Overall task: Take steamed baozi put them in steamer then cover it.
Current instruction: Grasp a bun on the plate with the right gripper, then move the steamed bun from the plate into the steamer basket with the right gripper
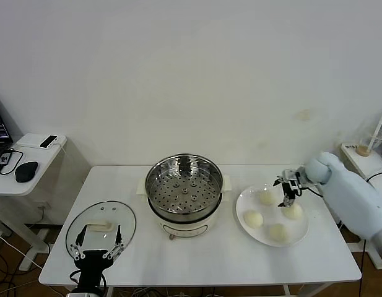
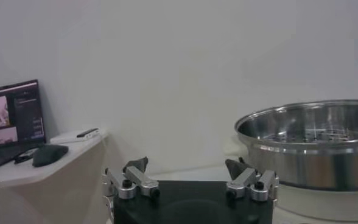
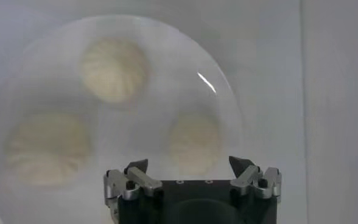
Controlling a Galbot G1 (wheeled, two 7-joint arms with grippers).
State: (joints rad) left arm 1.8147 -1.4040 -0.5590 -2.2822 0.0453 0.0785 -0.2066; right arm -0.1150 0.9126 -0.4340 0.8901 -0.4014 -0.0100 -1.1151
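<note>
A: Status, right gripper (image 1: 286, 197)?

B: Jaws spread wide, nothing held. Positioned over the plate (image 1: 245, 203), which sits just right of the steamer (image 1: 184, 193), and pointing down between the buns (image 1: 253, 218). Four buns on the plate in the head view; the right wrist view shows three, one of them (image 3: 194, 143) directly ahead of the fingertips.

A: Left gripper (image 1: 98, 245)?

B: Also wide open, empty. Parked at the near table edge, left of the steamer, over the near rim of the glass lid (image 1: 101, 228). Lid lies flat on the table (image 1: 203, 260), handle up, well apart from the steamer.

A: Steamer condition?

B: Uncovered, perforated tray bare. No bun loaded yet. Est. progress: first pick not yet made.

A: Risks?

B: 1) Buns are soft and round. Off-centre closure could squeeze one sideways, rolling it across the plate or off it. 2) Buns lie close together, so a descending finger may dent or push a neighbour. 3) Excess grip force deforms the dough. 4) Plate may slide if a fingertip contacts it. 5) Later: lid rim is thin and flat on the table, hard to get under; the handle looks like the safer grasp pt.
</note>
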